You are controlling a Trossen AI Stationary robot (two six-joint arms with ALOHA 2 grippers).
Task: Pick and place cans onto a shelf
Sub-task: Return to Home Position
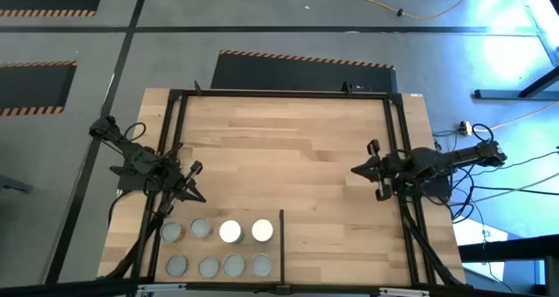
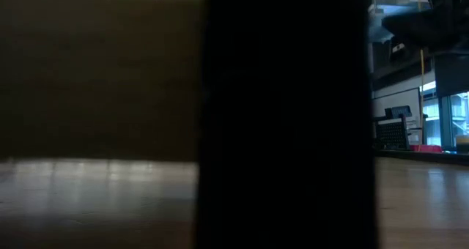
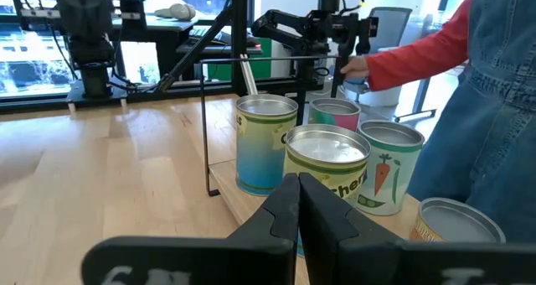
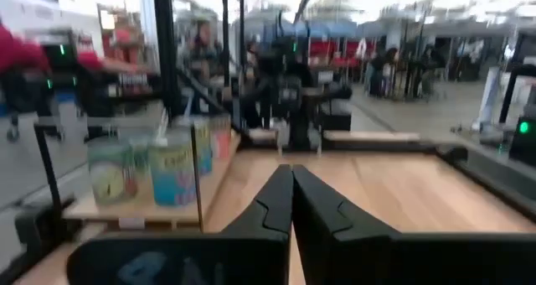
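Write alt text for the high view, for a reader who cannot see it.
Eight cans stand in two rows of four on the shelf at the picture's lower left, two of them white-topped, beside a thin black divider bar. The left gripper hangs close by them; the right gripper hangs over the bare tabletop at right.

Just past my left end effector (image 3: 299, 181), the nearest can (image 3: 328, 161), yellow-green on its side, carries dark lettering. I can read only the fragment "cher"; the rest is hidden or too small. I find no other legible writing in any view.
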